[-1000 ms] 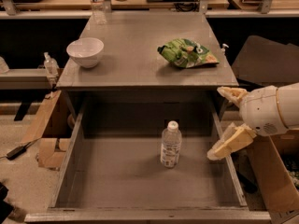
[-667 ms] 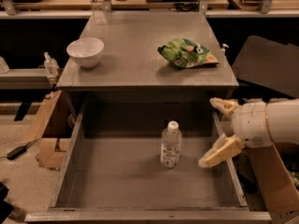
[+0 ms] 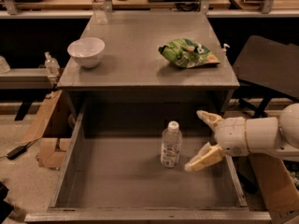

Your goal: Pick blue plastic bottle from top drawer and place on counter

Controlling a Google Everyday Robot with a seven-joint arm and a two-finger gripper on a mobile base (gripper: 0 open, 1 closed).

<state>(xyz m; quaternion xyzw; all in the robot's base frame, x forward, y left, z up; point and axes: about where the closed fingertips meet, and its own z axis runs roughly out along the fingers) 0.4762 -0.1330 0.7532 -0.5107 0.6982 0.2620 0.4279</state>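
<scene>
The blue plastic bottle (image 3: 171, 145) looks clear, with a white cap and a pale label. It stands upright on the bare bottom of the open top drawer (image 3: 117, 181), right of centre. My gripper (image 3: 195, 140) comes in from the right on a white arm. It is open, with its cream fingers (image 3: 203, 157) spread one behind the other, just right of the bottle and not touching it. The grey counter (image 3: 135, 50) lies above the drawer.
On the counter stand a white bowl (image 3: 86, 52) at the left and a green snack bag (image 3: 188, 53) at the right. Another clear bottle (image 3: 97, 3) stands at the counter's back edge. Cardboard boxes (image 3: 46, 134) lie left of the drawer. A dark chair (image 3: 268, 69) is at right.
My gripper has moved left over the drawer's right wall, closer to the bottle. The bottle has not moved.
</scene>
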